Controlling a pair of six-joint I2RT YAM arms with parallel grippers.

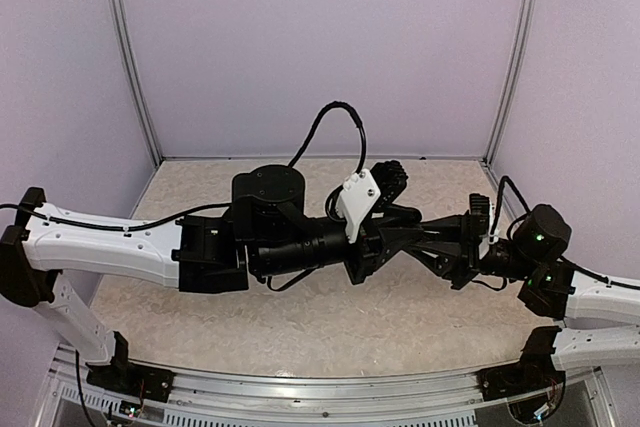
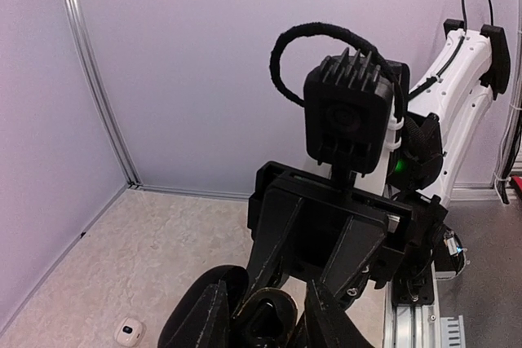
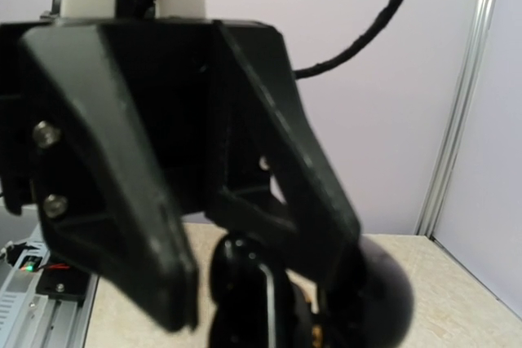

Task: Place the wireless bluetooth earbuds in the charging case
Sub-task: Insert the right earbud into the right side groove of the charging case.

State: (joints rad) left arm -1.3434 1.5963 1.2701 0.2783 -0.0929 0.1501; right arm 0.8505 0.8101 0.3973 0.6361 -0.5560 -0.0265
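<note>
Only the left wrist view shows a white object (image 2: pixel 128 332); left fingers (image 3: pixel 122 201) apart, right fingers (image 2: pixel 273 238) also apart.

The beige speckled worktop (image 1: pixel 300 327) carried one small white rounded case (image 2: pixel 128 332), lying near a walled edge.

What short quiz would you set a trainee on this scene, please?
1. True or false: the left hand and right hand sit at opposite edges of the table.
2. The small rounded object lying on the table in the left wrist view is: A white, B red, C green.
3. Fill in: the green lights glow on the ___ arm.
Key: 1 false, they are close together over the table; 2 A; 3 right.
</note>
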